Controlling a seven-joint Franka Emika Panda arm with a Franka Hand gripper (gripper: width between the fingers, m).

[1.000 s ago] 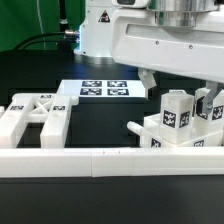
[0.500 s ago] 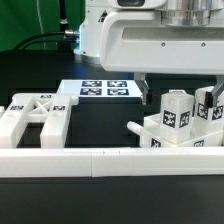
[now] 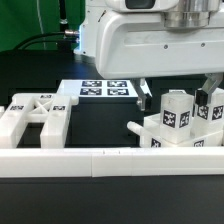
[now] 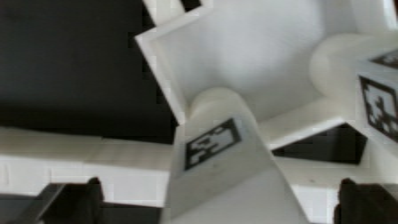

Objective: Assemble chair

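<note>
The gripper (image 3: 178, 94) is hovering over the cluster of chair parts (image 3: 172, 122) at the exterior view's right, its jaws standing fully apart and gripping nothing. In the wrist view a tagged leg (image 4: 217, 140) is lying between the fingertips (image 4: 68, 200). A further chair panel (image 3: 35, 112) is resting well apart, just beyond the border rail (image 3: 100, 158). Judgement: a pick-up is being lined up; the next move is calling for a square descent and a closing on the leg without knocking its neighbours.
</note>
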